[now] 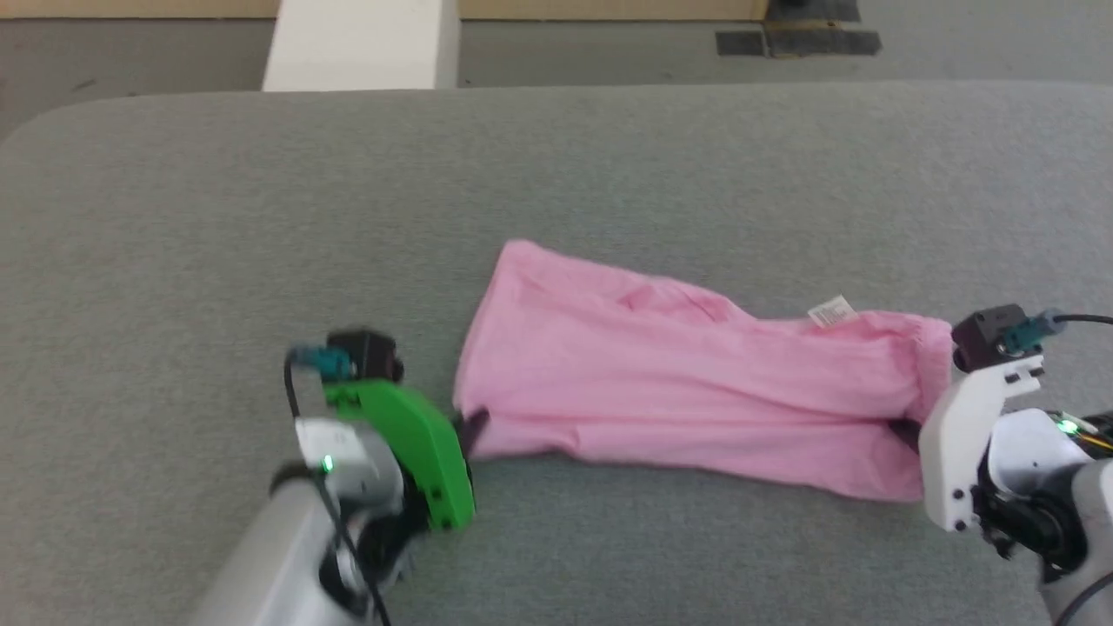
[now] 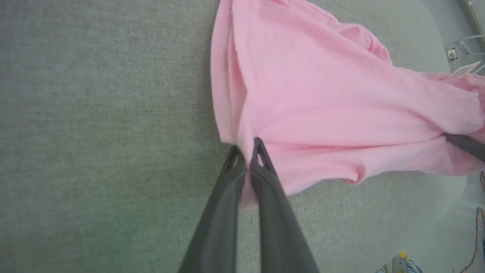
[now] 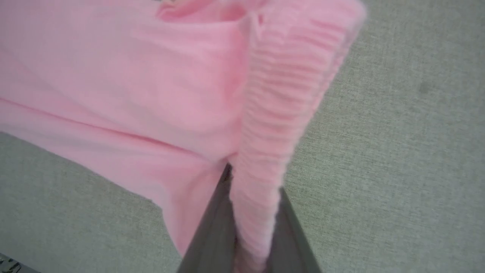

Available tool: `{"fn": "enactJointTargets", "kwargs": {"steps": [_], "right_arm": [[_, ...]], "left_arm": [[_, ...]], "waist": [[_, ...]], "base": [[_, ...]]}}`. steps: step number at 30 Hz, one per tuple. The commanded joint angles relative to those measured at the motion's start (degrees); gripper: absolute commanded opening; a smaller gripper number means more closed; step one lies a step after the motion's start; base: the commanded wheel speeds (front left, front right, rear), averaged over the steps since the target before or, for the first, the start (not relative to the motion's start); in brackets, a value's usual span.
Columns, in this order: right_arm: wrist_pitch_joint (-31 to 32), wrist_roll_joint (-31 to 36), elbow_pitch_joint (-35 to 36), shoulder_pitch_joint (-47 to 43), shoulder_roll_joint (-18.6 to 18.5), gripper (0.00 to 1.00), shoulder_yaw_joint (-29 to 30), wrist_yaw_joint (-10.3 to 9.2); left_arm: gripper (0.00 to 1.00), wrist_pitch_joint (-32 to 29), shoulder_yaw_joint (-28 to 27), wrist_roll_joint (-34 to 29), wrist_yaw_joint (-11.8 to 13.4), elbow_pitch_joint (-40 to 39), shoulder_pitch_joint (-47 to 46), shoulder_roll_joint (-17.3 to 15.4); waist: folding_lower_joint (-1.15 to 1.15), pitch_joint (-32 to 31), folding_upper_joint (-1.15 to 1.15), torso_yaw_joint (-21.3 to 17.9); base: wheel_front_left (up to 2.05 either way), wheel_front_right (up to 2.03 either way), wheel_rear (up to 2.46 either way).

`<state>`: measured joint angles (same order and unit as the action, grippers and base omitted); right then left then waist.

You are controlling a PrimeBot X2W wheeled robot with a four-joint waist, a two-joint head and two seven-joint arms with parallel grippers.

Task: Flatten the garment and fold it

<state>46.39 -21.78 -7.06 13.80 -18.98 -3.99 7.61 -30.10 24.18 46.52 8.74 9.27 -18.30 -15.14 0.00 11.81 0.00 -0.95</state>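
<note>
Pink garment [image 1: 696, 391] on grey table [image 1: 261, 217], white tag [image 1: 830, 310]

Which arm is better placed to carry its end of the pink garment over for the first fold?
Probably the left: the left gripper pinches a flat corner of the garment, while the right gripper clamps the bunched elastic edge and can anchor.
</note>
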Motion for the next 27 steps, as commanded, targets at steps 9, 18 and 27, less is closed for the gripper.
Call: {"fn": "enactJointTargets", "kwargs": {"steps": [9,18,27], "right_arm": [[3.10,-5.15,-0.66,-1.83,-7.37,0.00,-2.07,-0.12],[-0.85,-4.78,-0.74,-2.75,-3.10,1.00,1.17,-0.12],[-5.23,2.62,6.01,-7.76,7.01,1.00,11.84,-0.12]], "left_arm": [[0.00,-0.84,1.48,2.75,3.57,-9.01,11.69,1.05],[1.00,5.04,-0.74,-1.30,4.84,-9.70,8.54,0.23],[1.00,33.36,-5.90,-15.13,3.08,-8.45,4.58,-3.49]], "waist": [[0.00,-1.44,0.00,3.44],[0.00,-2.17,0.00,2.95],[0.00,-2.53,0.00,1.36]], "base": [[0.00,0.00,0.00],[0.00,0.00,0.00],[0.00,0.00,0.00]]}}
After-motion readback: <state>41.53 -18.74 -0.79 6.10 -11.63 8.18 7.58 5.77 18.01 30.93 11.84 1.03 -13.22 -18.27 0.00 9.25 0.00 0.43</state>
